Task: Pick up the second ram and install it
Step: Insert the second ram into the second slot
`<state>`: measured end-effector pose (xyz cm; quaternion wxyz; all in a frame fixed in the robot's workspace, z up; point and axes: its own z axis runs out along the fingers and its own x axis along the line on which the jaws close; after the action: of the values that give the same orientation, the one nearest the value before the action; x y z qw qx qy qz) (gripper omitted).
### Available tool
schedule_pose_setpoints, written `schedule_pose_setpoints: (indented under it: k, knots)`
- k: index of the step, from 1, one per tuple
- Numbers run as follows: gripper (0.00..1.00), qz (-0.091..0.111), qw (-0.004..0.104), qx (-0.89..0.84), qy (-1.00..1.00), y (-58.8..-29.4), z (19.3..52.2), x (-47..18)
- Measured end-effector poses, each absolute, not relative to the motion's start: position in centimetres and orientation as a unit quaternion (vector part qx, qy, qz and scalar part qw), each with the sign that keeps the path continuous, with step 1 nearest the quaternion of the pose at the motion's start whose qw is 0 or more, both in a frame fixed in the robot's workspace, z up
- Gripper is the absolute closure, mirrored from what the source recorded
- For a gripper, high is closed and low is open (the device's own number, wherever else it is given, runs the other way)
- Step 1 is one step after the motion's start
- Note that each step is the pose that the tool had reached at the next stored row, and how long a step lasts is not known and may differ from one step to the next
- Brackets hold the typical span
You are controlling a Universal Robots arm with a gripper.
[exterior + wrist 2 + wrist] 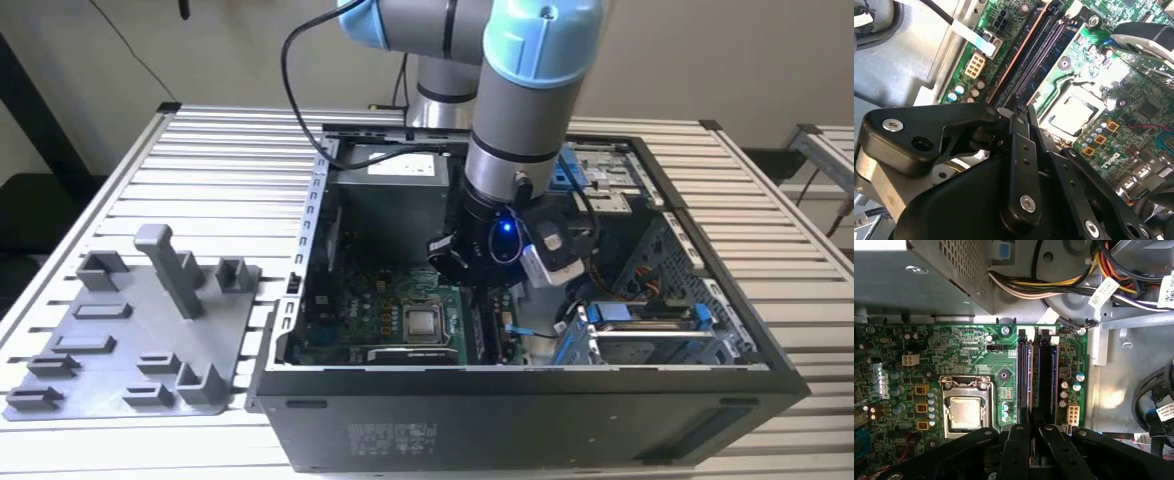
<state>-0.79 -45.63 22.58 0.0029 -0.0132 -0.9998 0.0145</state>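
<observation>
My gripper reaches down into the open computer case, just to the exterior view's right of the square silver processor. In the first wrist view its black fingers stand close together, shut on the second ram. The ram is a slim dark strip standing on edge along the memory slots of the green motherboard. In the second wrist view the fingertips meet at the near end of the same long dark strips, beside the processor. How deep the ram sits in its slot is hidden.
A grey metal power supply and a bundle of cables lie just beyond the slots. Blue drive clips stand at the exterior view's right inside the case. A grey fixture tray rests on the slatted table outside it.
</observation>
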Motion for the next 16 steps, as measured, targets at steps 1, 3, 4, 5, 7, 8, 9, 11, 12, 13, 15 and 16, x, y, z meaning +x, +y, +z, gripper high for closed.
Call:
schedule_pose_setpoints:
  k: [1, 3, 4, 5, 7, 8, 9, 11, 12, 13, 15, 16]
  knots:
    - [0.86, 0.015, 0.003, -0.013, -1.000, -45.63, 22.56, -0.79]
    - [0.86, 0.015, 0.003, -0.013, -1.000, -45.64, 22.51, -0.79]
    - [0.86, 0.015, 0.003, -0.013, -1.000, -45.64, 22.51, -0.79]
    - [0.86, 0.015, 0.003, -0.013, -1.000, -45.63, 22.47, -0.78]
    - [0.86, 0.015, 0.003, -0.013, -1.000, -45.63, 22.42, -0.77]
    - [0.86, 0.015, 0.003, -0.013, -1.000, -45.64, 22.42, -0.75]
    - [0.86, 0.015, 0.003, -0.013, -1.000, -45.63, 22.37, -0.75]
    - [0.86, 0.015, 0.003, -0.013, -1.000, -45.64, 22.33, -0.75]
    - [0.86, 0.015, 0.003, -0.013, -1.000, -45.64, 22.30, -0.75]
    - [0.86, 0.014, 0.003, -0.013, -1.000, -45.63, 22.25, -0.75]
    - [0.86, 0.015, 0.003, -0.013, -1.000, -45.63, 22.21, -0.75]
    - [0.86, 0.015, 0.003, -0.013, -1.000, -45.64, 22.18, -0.75]
